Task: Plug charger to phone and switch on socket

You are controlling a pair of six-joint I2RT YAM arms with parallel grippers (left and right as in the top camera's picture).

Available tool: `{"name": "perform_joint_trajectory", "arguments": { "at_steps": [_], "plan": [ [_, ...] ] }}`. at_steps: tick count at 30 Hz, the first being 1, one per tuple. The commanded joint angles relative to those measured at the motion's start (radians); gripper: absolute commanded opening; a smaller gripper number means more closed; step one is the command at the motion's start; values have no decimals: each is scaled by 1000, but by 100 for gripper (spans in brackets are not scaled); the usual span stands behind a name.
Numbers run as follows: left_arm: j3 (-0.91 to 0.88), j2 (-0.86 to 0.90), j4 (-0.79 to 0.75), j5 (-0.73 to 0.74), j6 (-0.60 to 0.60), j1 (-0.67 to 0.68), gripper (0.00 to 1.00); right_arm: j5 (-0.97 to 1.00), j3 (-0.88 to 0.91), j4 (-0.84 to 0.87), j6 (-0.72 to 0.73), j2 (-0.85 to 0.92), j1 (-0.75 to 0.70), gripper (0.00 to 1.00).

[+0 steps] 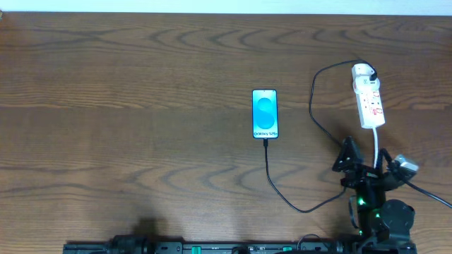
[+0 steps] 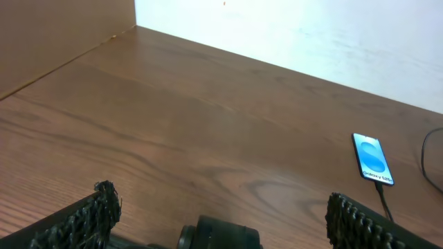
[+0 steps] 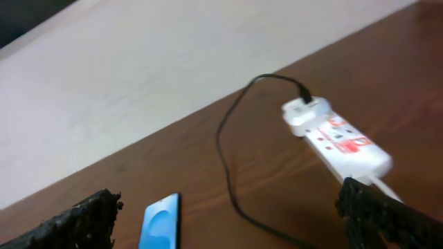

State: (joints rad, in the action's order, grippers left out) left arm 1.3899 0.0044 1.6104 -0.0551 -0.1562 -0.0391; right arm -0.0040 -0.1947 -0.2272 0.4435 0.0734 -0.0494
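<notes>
Near edge: left tool (image 2: 221, 196) sits high at the near left, fingers wide apart, nothing between them. Right tool (image 1: 373, 162) is at the near right, fingers also spread wide and holding nothing, aimed toward the far right.

The brown wooden surface (image 1: 141, 106) carries everything. The thin black charger cable (image 1: 282, 194) loops along the near middle. One end meets the near short edge of the slim blue-screened smartphone (image 1: 265, 113), and it looks seated. The cable looks limp and light, so it will likely drag and coil if pulled; best gripped just behind the connector tip.

The phone lies flat, mid-surface, screen up and lit. It is probably smooth and light, and likely to slide if pushed end-on, so pinch it by the long edges.

Far right: the narrow white plastic power strip (image 1: 370, 102) lies lengthwise, its thick white cord (image 1: 379, 144) running toward the right tool. The cable's other end enters a white adapter block (image 1: 361, 70) at the strip's far end. The strip looks rigid and light and may skid, so press the switch straight down. Whether the switch is on cannot be told.
</notes>
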Motion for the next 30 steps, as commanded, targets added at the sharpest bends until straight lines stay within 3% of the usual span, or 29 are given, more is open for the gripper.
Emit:
{"name": "perform_joint_trajectory", "arguments": {
  "at_steps": [1, 11, 30],
  "plan": [
    [2, -1, 66, -6, 6, -2, 96, -19, 28, 29, -82, -9, 41, 99],
    [2, -1, 66, -6, 6, -2, 97, -68, 126, 178, -97, -11, 57, 99],
    [2, -1, 66, -6, 6, -2, 96, -69, 180, 189, -101, -68, 56, 99]
  ]
}}
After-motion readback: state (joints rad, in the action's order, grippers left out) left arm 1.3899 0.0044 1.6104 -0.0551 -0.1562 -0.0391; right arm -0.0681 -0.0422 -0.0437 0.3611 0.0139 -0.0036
